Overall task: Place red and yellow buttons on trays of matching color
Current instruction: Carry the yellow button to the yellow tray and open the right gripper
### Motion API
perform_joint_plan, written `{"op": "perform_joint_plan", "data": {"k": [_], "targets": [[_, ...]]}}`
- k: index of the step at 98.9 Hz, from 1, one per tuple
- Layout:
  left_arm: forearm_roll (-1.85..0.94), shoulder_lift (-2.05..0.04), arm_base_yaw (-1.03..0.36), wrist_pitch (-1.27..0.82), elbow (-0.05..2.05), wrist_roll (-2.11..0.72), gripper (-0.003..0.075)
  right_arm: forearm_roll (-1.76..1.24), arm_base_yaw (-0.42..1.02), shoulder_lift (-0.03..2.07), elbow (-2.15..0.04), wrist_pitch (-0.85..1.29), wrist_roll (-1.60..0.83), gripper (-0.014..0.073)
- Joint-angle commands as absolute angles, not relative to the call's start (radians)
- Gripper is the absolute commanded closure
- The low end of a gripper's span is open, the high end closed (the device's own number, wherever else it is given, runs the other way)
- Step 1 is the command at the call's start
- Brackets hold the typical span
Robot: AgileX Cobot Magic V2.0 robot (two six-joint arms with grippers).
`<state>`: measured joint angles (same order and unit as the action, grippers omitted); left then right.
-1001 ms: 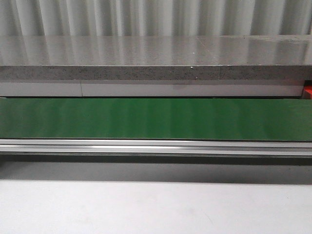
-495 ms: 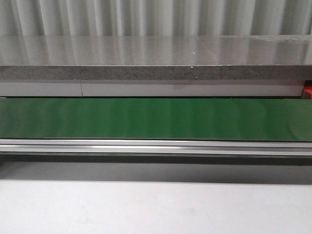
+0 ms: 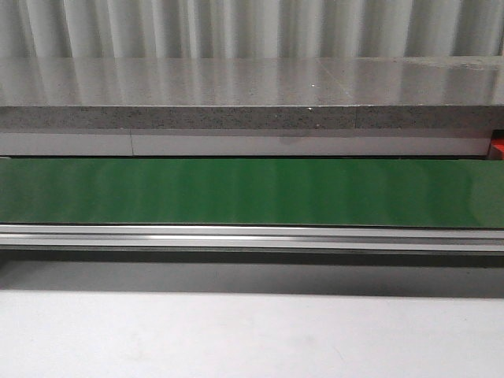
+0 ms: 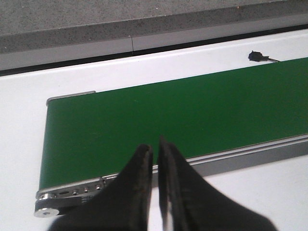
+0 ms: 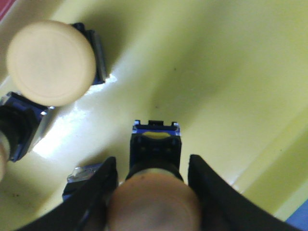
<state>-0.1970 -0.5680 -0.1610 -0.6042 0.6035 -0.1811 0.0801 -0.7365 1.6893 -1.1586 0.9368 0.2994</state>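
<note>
In the right wrist view my right gripper (image 5: 153, 192) is shut on a yellow button (image 5: 155, 199) with a blue-black base. The button's base is low over the yellow tray (image 5: 226, 72). Another yellow button (image 5: 50, 62) stands on this tray beside it, and a third (image 5: 14, 130) shows partly at the picture's edge. My left gripper (image 4: 155, 153) is shut and empty over the near rail of the green conveyor belt (image 4: 192, 110). No red button shows. A red sliver (image 3: 498, 147) sits at the front view's right edge. Neither gripper shows in the front view.
The green belt (image 3: 252, 193) runs across the front view, with a metal rail (image 3: 252, 236) in front and a grey stone ledge (image 3: 252, 94) behind. A small black part (image 4: 257, 57) lies on the white table beyond the belt.
</note>
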Motion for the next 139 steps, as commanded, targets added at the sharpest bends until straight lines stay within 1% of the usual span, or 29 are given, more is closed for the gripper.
{"op": "perform_joint_plan", "data": {"k": [1,14,23,26,30,33,38,45,50,54,78,106,116,121,126,133,139], "targets": [[-0.213,-0.569,-0.169,-0.527,0.629,-0.181,0.0726,0.1,-0.742,1.677,-1.181,0.915,0.301,0.0525],[-0.213,-0.569,-0.169,-0.527,0.629,-0.181,0.0726,0.1,-0.742,1.711,-1.181,0.916,0.301,0.0519],[-0.213,-0.569,-0.169,-0.527,0.629,-0.181,0.0726,0.1,-0.742,1.727,-1.181,0.926,0.301,0.047],[-0.213,-0.569,-0.169,-0.527,0.629,-0.181,0.0726,0.1,-0.742,1.731,-1.181,0.927,0.301,0.0444],[-0.213,-0.569,-0.169,-0.527,0.629,-0.181,0.0726,0.1,-0.742,1.734,-1.181,0.927,0.301,0.0385],[-0.213,-0.569,-0.169,-0.527,0.629,-0.181,0.0726,0.1,-0.742,1.735,-1.181,0.927,0.301,0.0334],[-0.213,-0.569,-0.169,-0.527,0.629,-0.181,0.0726,0.1,-0.742,1.736,-1.181,0.926,0.301,0.0222],[-0.213,-0.569,-0.169,-0.527,0.629,-0.181,0.0726,0.1,-0.742,1.736,-1.183,0.923,0.301,0.0109],[-0.213,-0.569,-0.169,-0.527,0.629,-0.181,0.0726,0.1,-0.742,1.736,-1.183,0.919,0.301,0.0068],[-0.213,-0.569,-0.169,-0.527,0.629,-0.181,0.0726,0.1,-0.742,1.736,-1.183,0.919,0.301,0.0058],[-0.213,-0.569,-0.169,-0.527,0.629,-0.181,0.0726,0.116,-0.742,1.701,-1.183,0.919,0.301,0.0064],[-0.213,-0.569,-0.169,-0.527,0.629,-0.181,0.0726,0.125,-0.734,1.522,-1.183,0.885,0.301,0.0064],[-0.213,-0.569,-0.169,-0.527,0.629,-0.181,0.0726,0.118,-0.698,1.456,-1.183,0.883,0.301,0.0075],[-0.213,-0.569,-0.169,-0.527,0.629,-0.181,0.0726,0.118,-0.665,1.428,-1.183,0.881,0.301,0.0109],[-0.213,-0.569,-0.169,-0.527,0.629,-0.181,0.0726,0.118,-0.624,1.396,-1.183,0.88,0.301,0.0171],[-0.213,-0.569,-0.169,-0.527,0.629,-0.181,0.0726,0.118,-0.555,1.36,-1.183,0.882,0.301,0.0303],[-0.213,-0.569,-0.169,-0.527,0.629,-0.181,0.0726,0.118,-0.493,1.335,-1.183,0.889,0.3,0.0447]]}}
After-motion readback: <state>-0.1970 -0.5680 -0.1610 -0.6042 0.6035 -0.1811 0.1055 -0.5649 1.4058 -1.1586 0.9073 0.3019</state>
